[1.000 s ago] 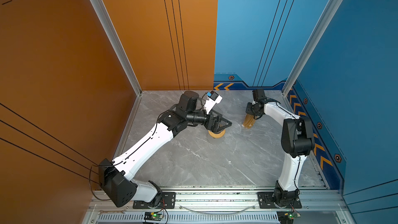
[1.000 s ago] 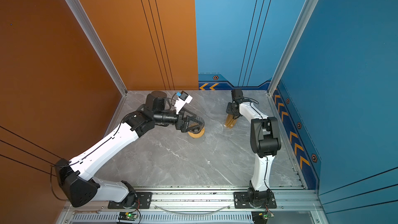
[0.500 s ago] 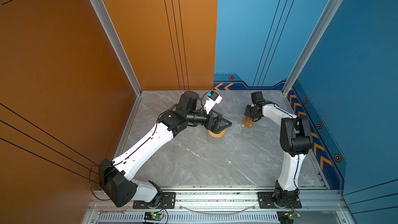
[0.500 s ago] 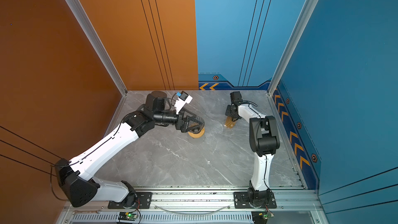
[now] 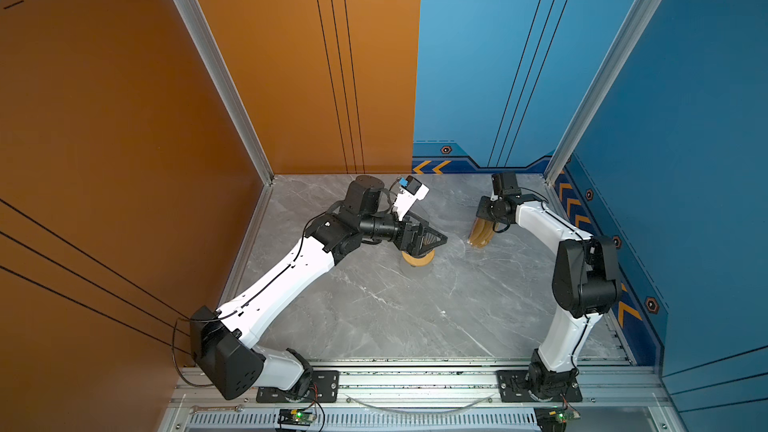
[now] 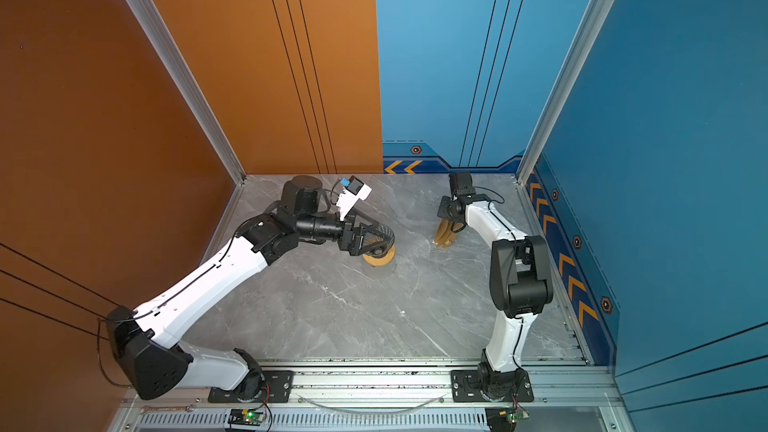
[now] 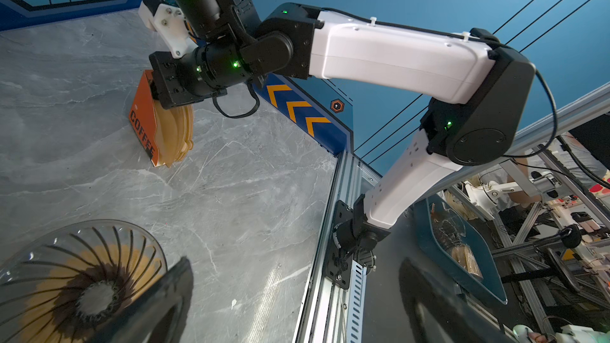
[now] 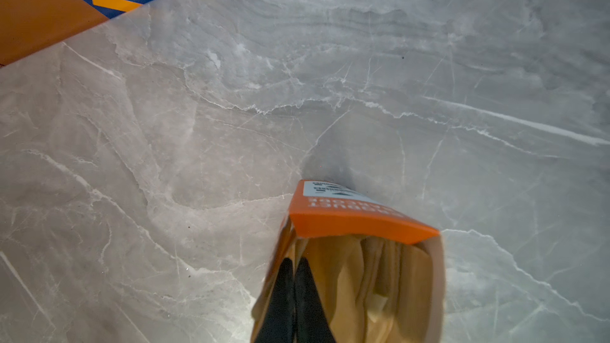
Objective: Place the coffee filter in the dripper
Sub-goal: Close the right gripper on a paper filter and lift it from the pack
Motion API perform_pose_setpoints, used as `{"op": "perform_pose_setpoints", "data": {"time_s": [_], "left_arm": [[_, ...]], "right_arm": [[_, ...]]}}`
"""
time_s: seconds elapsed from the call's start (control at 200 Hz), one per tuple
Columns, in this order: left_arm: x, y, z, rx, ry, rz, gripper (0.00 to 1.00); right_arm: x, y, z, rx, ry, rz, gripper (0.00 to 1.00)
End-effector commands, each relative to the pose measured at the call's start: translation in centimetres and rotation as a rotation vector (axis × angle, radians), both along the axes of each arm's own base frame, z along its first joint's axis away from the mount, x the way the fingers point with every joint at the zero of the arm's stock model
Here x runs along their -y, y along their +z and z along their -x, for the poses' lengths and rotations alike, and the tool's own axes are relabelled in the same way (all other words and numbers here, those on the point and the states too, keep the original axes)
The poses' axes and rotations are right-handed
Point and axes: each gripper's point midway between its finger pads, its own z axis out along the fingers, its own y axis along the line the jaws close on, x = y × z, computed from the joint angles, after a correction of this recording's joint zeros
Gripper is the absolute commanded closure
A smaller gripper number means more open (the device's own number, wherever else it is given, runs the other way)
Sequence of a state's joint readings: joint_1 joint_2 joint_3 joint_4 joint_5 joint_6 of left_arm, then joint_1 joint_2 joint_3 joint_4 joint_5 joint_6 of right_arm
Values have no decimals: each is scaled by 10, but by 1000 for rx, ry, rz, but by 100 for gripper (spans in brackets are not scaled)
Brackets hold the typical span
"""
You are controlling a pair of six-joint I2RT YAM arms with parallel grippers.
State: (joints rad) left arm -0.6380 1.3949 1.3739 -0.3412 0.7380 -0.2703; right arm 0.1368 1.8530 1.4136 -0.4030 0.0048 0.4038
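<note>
The dripper [image 7: 79,285], a dark ribbed see-through cone, stands on a wooden ring [image 6: 378,261] mid-table; it also shows in a top view [image 6: 381,236]. My left gripper [image 7: 295,262] is open and well above the height of the dripper. One of its fingers [image 7: 168,292] overlaps the dripper's rim in my left wrist view, and only bare floor shows between the jaws. My right gripper [image 8: 293,260] is shut, its two black fingers pressed together inside the mouth of the filter bundle [image 8: 363,226]. No single coffee filter stands apart from the bundle. Whether a sheet is pinched I cannot tell.
The filter bundle [image 5: 480,236], wrapped in an orange sleeve, stands on edge near the back right, close to the blue side wall [image 5: 582,218]. An aluminium rail [image 5: 415,371] runs along the table's front edge by the arm bases.
The right jaws have closed the last bit inside the bundle, and that wrist has shifted slightly. The left arm and the dripper have not moved.
</note>
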Motion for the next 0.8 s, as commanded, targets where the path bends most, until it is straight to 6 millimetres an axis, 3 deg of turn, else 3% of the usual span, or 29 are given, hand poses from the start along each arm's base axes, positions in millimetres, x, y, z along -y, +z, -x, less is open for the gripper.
{"op": "perform_pose_setpoints", "data": {"time_s": [0.0, 0.566, 0.796], "left_arm": [[-1, 9, 7, 10, -13, 9, 2], [2, 6, 8, 4, -20, 3, 2], [3, 5, 9, 3, -23, 2, 2]], "right_arm": [[6, 6, 12, -4, 8, 40, 98], [9, 28, 34, 29, 22, 35, 100], [4, 35, 56, 44, 37, 27, 100]]}}
